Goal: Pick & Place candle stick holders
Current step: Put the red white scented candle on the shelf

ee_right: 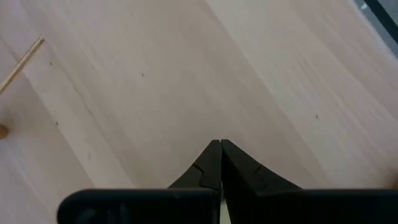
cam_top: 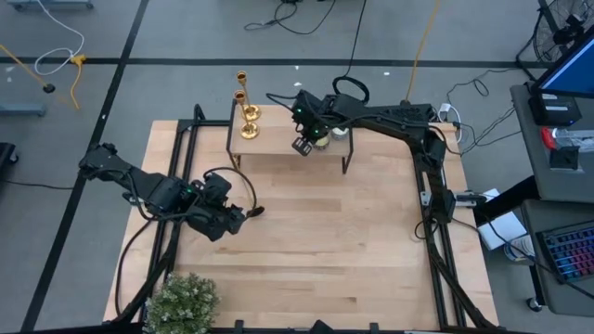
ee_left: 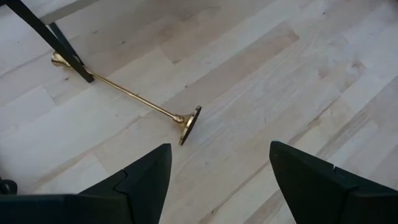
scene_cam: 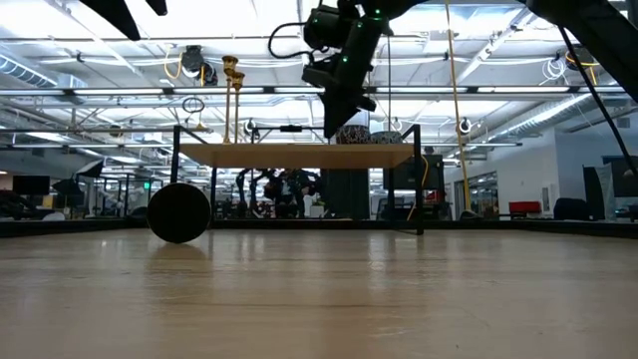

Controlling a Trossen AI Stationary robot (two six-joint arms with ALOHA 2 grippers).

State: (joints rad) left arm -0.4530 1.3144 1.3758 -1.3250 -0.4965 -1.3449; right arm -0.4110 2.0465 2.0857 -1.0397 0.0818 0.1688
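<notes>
Two gold candle stick holders (cam_top: 247, 113) stand upright on their round bases at the left end of a small raised wooden shelf (cam_top: 278, 147); the low view shows them too (scene_cam: 234, 100). A third candle stick holder (ee_left: 130, 93) lies on its side on the table, its shaft passing behind a shelf leg (ee_left: 62, 46) and its base (ee_left: 189, 124) nearest my left gripper. My left gripper (ee_left: 221, 155) (cam_top: 243, 218) hovers open just short of that base. My right gripper (ee_right: 221, 146) (cam_top: 303, 146) hangs shut over the shelf's middle (scene_cam: 344, 125), holding nothing.
A small pale round object (cam_top: 339, 132) sits on the shelf beside my right gripper. A green plant (cam_top: 181, 301) stands at the table's near left edge. Black frame rails (cam_top: 436, 232) run along the table's left and right sides. Bare wood lies between the arms.
</notes>
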